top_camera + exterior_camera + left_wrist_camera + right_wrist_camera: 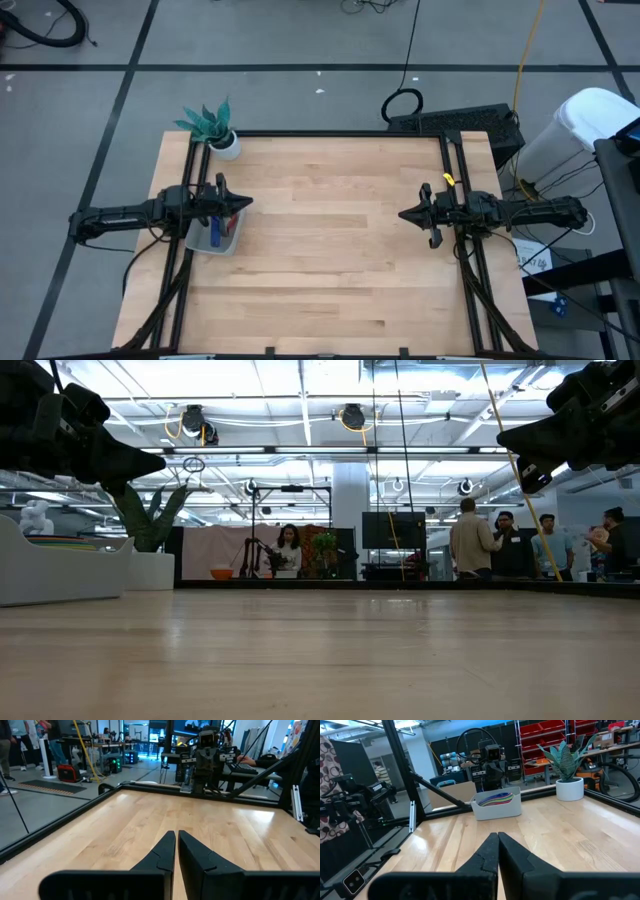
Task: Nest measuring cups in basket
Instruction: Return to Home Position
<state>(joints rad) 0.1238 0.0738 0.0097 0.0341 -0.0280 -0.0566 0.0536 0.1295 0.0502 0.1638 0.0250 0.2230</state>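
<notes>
One worktop [330, 250], one basket [497, 810], one nested stack of measuring cups [494, 798] too tightly packed to count singly, one potted plant [212, 125], and two arms: the left arm [115, 216] and the right arm [535, 211]

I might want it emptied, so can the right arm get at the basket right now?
Probably not easily. The right gripper sits shut at the table's right side; the basket lies at the far left edge, partly under the left gripper. Nothing stands between them, but that arm overhangs it.
</notes>
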